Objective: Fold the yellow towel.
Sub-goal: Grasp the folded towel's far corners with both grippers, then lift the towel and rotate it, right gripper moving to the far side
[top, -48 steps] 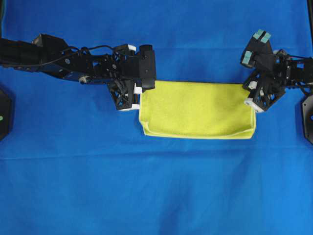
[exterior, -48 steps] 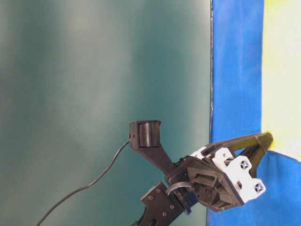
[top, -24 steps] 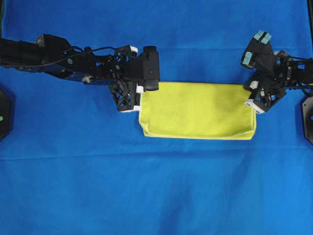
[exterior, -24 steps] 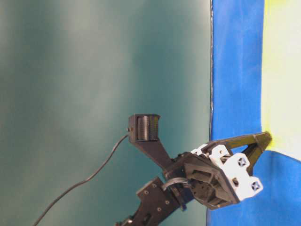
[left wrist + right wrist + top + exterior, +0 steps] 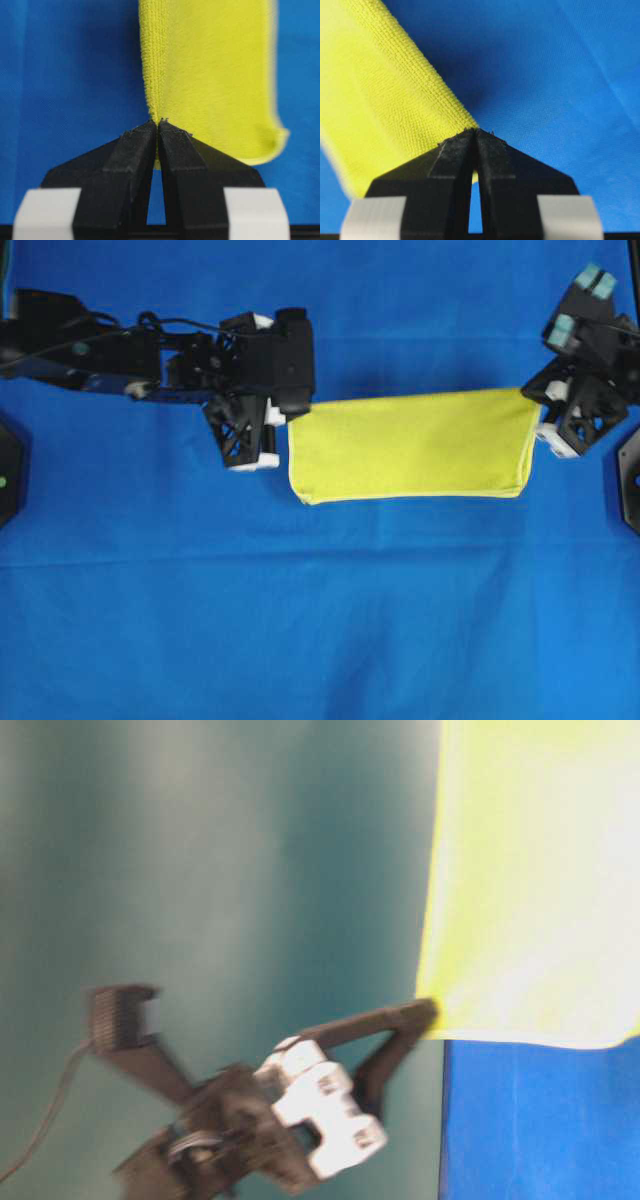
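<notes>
Left end effector [image 5: 158, 125]: black wedge fingers, white blocks behind, pinched tight on yellow towel [image 5: 210, 75] corner; fine ribbed microfibre weave, rounded folded edge. Right end effector [image 5: 476, 132]: same black wedge shape, clamped on other towel corner. Overhead: towel folded into long rectangle, stretched taut between both end effectors, above blue cloth-covered desk [image 5: 320, 620], smooth, faintly creased.

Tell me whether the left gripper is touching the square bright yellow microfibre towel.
Touching. The left wrist view shows the left gripper with its jaws pinched shut on the folded edge of the yellow towel.
</notes>
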{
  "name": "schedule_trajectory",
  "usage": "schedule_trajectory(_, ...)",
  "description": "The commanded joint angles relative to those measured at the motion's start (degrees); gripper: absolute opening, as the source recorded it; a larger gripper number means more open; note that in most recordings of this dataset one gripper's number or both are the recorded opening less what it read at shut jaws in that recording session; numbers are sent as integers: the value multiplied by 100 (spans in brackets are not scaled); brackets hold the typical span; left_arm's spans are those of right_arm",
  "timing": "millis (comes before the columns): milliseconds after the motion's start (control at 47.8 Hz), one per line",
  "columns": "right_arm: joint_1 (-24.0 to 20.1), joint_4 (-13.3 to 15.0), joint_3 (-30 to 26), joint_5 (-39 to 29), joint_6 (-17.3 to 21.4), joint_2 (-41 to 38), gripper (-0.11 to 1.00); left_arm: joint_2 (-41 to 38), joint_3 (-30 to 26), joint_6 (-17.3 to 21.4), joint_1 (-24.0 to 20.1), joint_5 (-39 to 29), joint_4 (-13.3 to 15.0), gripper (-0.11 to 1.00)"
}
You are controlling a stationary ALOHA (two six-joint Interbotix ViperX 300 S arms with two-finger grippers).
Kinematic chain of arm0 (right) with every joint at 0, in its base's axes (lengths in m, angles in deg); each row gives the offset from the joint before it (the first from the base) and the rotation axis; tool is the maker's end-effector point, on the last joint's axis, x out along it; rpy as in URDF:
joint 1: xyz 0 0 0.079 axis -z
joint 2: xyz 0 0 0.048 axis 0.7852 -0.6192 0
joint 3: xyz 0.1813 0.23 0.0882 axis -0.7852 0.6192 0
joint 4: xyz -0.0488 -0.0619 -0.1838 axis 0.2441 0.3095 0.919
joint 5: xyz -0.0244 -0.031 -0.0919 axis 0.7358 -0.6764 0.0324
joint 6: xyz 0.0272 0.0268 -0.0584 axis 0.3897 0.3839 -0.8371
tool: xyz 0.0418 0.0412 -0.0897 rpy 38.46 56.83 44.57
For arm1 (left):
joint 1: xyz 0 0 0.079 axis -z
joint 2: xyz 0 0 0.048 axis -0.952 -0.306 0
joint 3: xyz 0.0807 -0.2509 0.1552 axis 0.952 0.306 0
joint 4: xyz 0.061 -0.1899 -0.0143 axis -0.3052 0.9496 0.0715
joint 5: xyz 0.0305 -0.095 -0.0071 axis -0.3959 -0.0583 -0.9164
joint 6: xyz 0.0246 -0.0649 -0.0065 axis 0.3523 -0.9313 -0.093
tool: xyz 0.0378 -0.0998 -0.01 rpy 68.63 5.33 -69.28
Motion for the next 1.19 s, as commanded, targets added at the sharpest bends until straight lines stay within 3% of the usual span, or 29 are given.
schedule_trajectory(0, -114, -9, -167, -149, 26, 246, 2, 308, -70, -18, 0, -18, 0, 2)
schedule_trajectory(398, -70, 53, -211, 229, 105, 193, 2, 580, 255, -105, 211, 44, 9, 2)
schedule_trajectory(733, 1002, 466, -686, 932, 62, -308, 2, 905, 765, -413, 914, 932, 9, 2)
schedule_trajectory(942, 1389, 809, -1230, 1512, 44, -1020, 2, 765, 615, -176, 1380, 1644, 9, 2)
schedule_trajectory(1173, 1564, 976, -1978, 2004, 26, -1925, 2, 369, 167, 387, 1784, 1775, 9, 2)
